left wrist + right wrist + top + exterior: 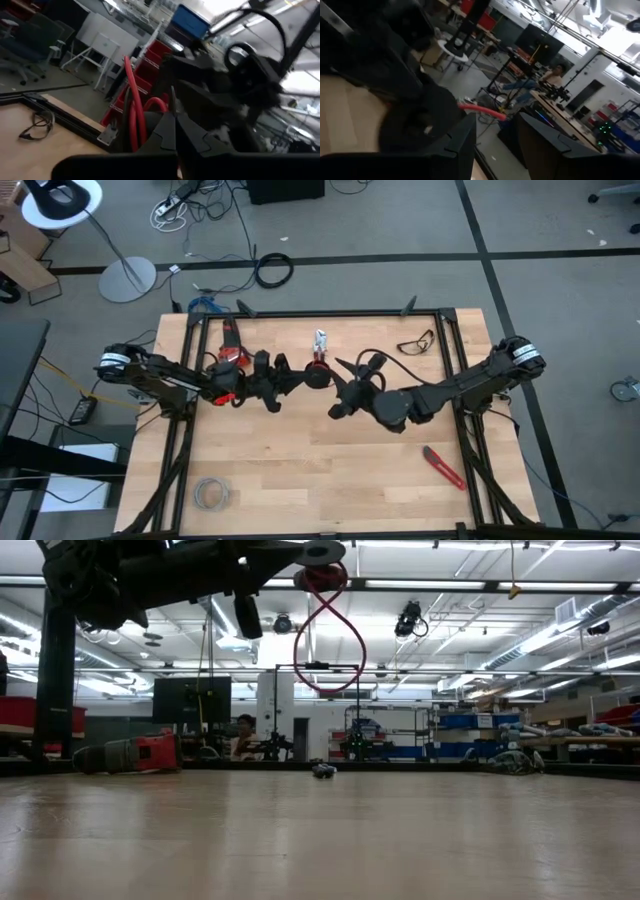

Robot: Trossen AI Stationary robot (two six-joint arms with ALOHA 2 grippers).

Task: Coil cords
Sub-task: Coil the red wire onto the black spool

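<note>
Red and very thin, the cord (327, 635) hangs high above the desk (320, 470) near its middle, drooping in a crossed, figure-eight loop below the grippers in the low view.

Both arms reach inward from the desk's side edges, stretched nearly level, and meet over its centre. The left gripper (312, 376) points toward the right arm; in the left wrist view its jaws sit close together with red strands (134, 107) running beside them, though whether they actually pinch the cord I cannot tell. The right gripper (345, 390) faces it from just beside; the right wrist view shows its jaws parted, a short length of the red cord (482, 111) lying beyond them, not gripped.

Safety glasses (416, 341) lie near the far right corner.
</note>
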